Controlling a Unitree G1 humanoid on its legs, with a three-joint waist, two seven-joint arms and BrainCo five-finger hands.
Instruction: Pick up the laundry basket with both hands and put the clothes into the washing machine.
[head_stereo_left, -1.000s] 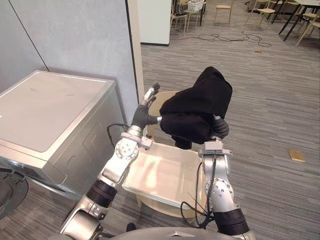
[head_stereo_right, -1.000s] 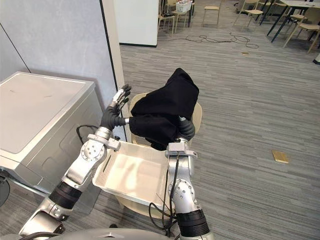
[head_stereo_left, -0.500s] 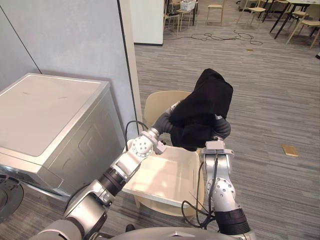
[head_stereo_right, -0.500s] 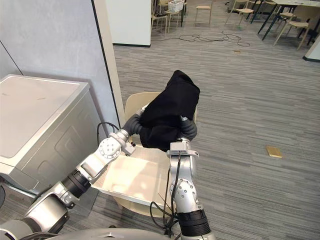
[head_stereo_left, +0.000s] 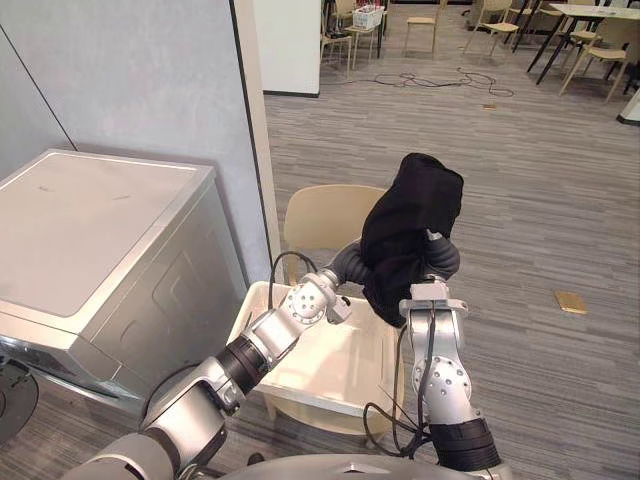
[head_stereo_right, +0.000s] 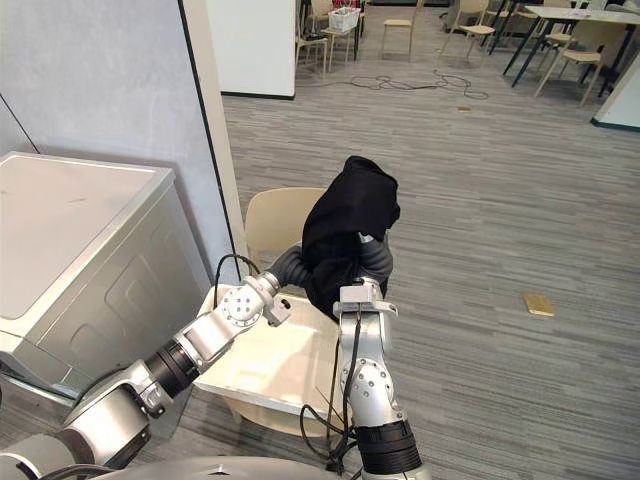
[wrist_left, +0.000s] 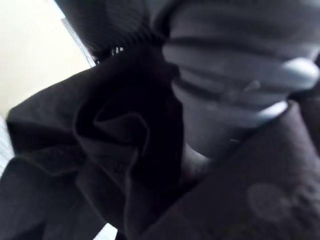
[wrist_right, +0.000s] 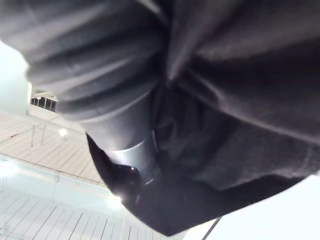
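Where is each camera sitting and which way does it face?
Left eye view: on the head, looking down at the black garment and the basket, washing machine at left; both arms show.
Right eye view: same, slightly offset.
Left wrist view: on the left wrist, looking along the left hand into the garment's folds.
Right wrist view: on the right wrist, along the right hand, into the garment.
Shared: all four see the garment.

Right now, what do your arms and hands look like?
The left arm and right arm are shiny silver-grey tubes with round joints and black bands. The left hand and right hand wear dark ribbed covers, like bendy hoses.
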